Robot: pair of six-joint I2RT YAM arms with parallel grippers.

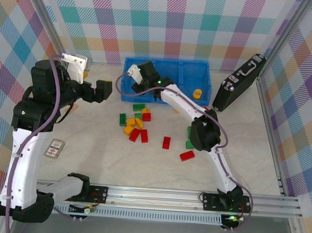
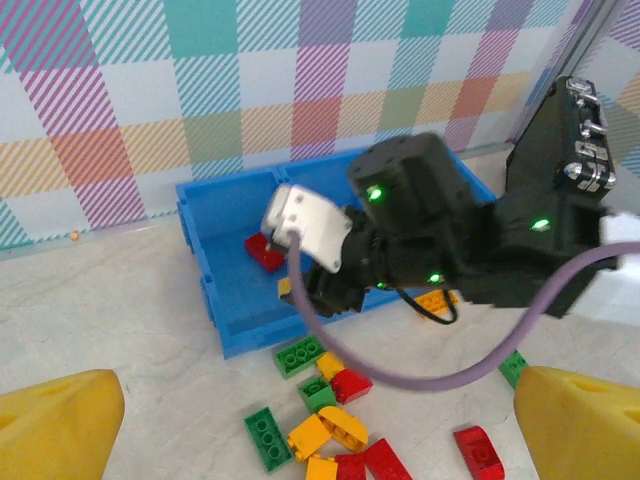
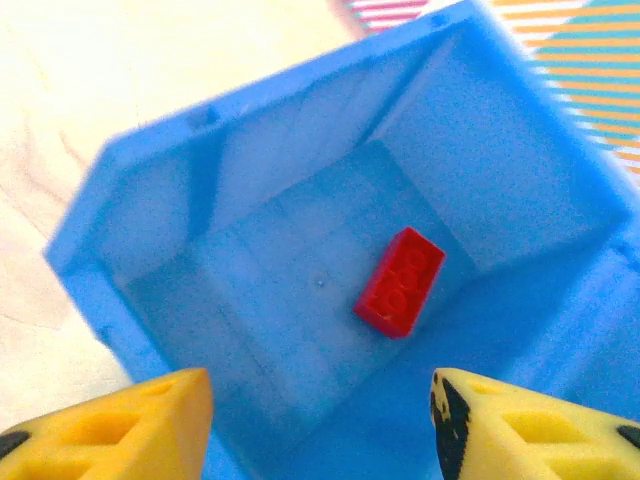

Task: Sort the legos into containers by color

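The blue tray (image 1: 188,78) stands at the back of the table. My right gripper (image 1: 140,75) hovers over its left compartment, open, fingers (image 3: 130,425) wide apart with nothing between them. Below my right gripper (image 3: 320,425) one red brick (image 3: 400,281) lies flat on the compartment floor, also visible from the left wrist (image 2: 265,250). A yellow brick (image 1: 198,92) sits in the right compartment. Red, green and yellow loose legos (image 1: 136,127) lie scattered in front of the tray. My left gripper (image 1: 108,89) is open, raised left of the tray, looking down on the pile (image 2: 340,430).
A black briefcase (image 1: 238,82) leans at the back right, beside the tray. A small flat tan piece (image 1: 54,149) lies by the left arm. Two red bricks (image 1: 166,142) (image 1: 187,155) and a green one (image 1: 189,138) lie near the right arm's elbow.
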